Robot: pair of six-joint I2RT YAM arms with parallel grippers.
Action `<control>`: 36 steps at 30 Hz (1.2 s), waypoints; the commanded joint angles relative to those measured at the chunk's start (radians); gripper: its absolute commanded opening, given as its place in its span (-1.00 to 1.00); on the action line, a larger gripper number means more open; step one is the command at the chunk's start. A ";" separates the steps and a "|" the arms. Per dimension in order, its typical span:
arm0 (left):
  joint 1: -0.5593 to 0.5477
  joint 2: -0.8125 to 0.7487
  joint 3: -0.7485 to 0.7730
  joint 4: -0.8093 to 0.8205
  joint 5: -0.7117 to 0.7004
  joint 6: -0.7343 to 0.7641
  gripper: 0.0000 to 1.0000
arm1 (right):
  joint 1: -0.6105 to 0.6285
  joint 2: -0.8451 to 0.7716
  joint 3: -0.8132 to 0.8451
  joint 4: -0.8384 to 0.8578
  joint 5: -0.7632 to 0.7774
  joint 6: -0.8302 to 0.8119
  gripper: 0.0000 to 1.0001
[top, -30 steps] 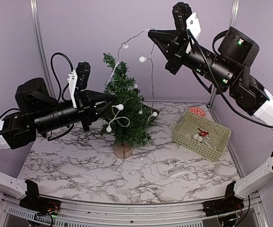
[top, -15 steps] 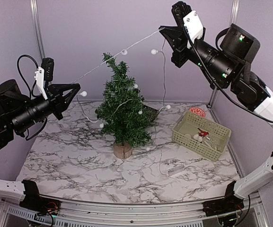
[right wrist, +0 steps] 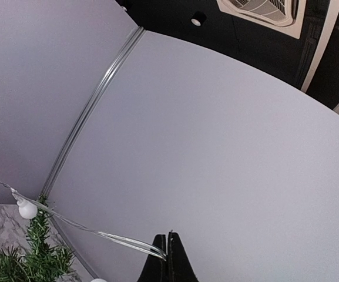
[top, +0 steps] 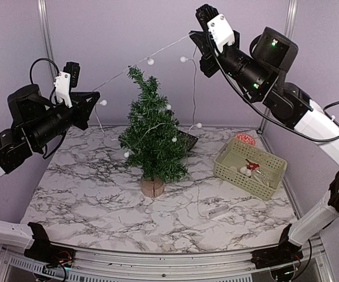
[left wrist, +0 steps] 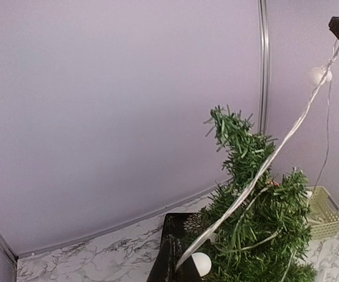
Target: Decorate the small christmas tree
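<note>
The small christmas tree (top: 151, 135) stands upright near the middle of the table (top: 87, 200), on its round wood base (top: 153, 187); it is taller than the basket (top: 249, 167), which sits to its right, well apart from it.

The left claw (top: 94, 96) is up in the air to the left of the tree; it is pinched closed on a string of lights (top: 151, 60). The right claw (top: 194, 36) is higher up, to the right of the tree top; it is pinched closed on the same string, and its wrist view shows the 2 fingers (right wrist: 167, 261) pressed together with the thin wire between them.

The string runs in a slanted line from one claw to the other and passes just above the tree top; small round white bulbs (top: 183, 59) sit along it. From the right claw more of the string hangs straight down, then runs down beside the tree; it ends at a small white box (top: 219, 210) lying on the table in front.

A dark tray (top: 185, 140) lies behind the tree; small things lie inside the basket, too small to tell.
</note>
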 commanded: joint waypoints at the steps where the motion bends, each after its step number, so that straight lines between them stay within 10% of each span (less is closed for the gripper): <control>1: 0.074 0.031 0.117 0.053 0.010 0.047 -1.00 | -0.022 0.005 0.076 0.149 0.017 0.002 -1.00; 36: 0.340 0.625 0.360 0.305 0.440 -0.196 -1.00 | -0.322 0.129 -0.072 0.089 0.029 0.387 -1.00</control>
